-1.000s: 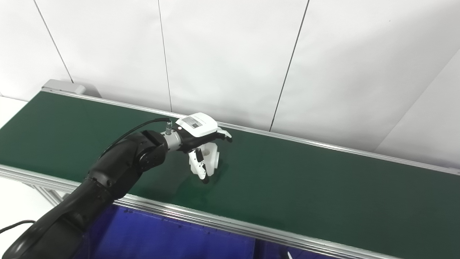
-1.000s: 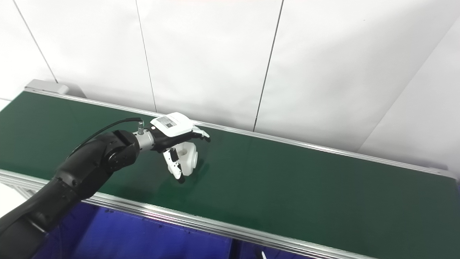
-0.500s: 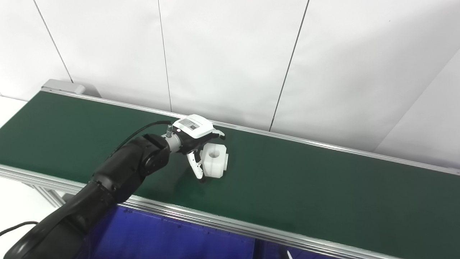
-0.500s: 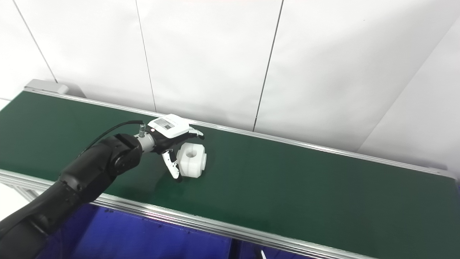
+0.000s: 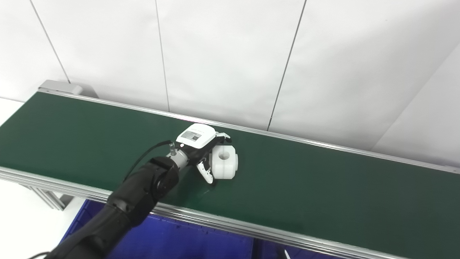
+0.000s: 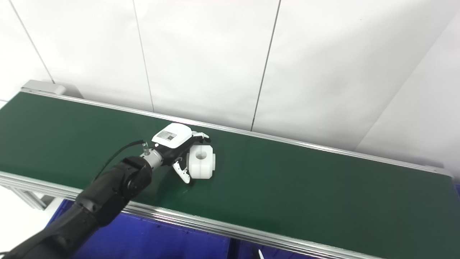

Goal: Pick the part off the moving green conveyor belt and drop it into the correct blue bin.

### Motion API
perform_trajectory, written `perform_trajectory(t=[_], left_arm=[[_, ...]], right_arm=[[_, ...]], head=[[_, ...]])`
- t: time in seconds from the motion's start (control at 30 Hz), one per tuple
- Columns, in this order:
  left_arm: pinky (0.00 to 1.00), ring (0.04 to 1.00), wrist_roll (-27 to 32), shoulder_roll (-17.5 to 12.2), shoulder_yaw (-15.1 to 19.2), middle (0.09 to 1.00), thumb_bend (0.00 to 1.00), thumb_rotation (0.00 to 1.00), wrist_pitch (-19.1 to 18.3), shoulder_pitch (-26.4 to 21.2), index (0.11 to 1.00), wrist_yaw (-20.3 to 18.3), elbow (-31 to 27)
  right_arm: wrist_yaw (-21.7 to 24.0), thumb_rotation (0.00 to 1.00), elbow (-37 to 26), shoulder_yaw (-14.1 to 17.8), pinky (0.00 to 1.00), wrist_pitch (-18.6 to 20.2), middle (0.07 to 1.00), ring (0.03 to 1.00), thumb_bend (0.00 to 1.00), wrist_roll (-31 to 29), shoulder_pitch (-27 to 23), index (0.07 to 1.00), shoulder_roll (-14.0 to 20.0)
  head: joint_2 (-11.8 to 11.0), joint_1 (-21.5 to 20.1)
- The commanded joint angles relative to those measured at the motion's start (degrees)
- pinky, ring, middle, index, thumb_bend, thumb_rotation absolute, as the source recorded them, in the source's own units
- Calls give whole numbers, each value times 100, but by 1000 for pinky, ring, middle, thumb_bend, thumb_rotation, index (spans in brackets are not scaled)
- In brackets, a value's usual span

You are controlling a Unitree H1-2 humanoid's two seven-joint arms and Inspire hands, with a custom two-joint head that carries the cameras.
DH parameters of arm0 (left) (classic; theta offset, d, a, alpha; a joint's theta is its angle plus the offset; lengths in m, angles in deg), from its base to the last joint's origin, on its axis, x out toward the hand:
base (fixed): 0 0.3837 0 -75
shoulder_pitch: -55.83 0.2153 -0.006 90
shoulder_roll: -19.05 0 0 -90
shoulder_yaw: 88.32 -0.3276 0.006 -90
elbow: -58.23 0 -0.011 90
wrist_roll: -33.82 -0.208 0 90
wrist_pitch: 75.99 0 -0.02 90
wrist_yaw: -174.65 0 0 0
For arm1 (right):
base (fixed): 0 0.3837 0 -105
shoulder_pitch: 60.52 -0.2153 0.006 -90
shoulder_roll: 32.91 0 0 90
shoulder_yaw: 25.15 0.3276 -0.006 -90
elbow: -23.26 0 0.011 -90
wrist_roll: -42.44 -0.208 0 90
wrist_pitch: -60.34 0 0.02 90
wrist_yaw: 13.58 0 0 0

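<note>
From my seat I see the left black robot arm [image 5: 136, 194] reaching over the blue plastic bin [image 5: 172, 244] onto the dark green conveyor belt [image 5: 323, 187]. Its white-backed left hand [image 5: 201, 145] curls around the white plastic part with a round hole [image 5: 224, 162] – fingers over the far side, thumb [image 6: 181, 172] on the near side – and the part appears to rest on the belt. The right eye view shows the thumb clearer. The right hand shows in neither view.
</note>
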Motion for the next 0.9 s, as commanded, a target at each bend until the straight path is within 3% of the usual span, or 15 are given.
perform_trajectory(t=[0.0, 0.23, 0.6, 0.87], left_arm=[[694, 773, 85, 152, -34, 792, 883, 225, -95, -11, 812, 79, -127], [668, 779, 290, 302, -119, 807, 903, 222, -334, -3, 831, -106, -125], [664, 803, 616, 363, -279, 835, 923, 252, -619, -191, 860, -1025, -329], [640, 799, 782, 669, -327, 841, 927, 248, -694, -175, 863, -1083, -217]], right_arm=[[-34, 1000, -171, -29, 996, -321, 1000, 987, 794, 37, 41, 1000, -32], [-13, 999, -165, -23, 991, -321, 1000, 974, 799, -12, 47, 1000, -93], [96, 963, -103, -17, 1000, -321, 1000, 991, 799, -64, 17, 1000, -122], [114, 946, -84, -9, 1000, -321, 1000, 991, 784, -74, 26, 1000, -149]], head=[[12, -25], [29, -132], [58, -262], [58, -313]])
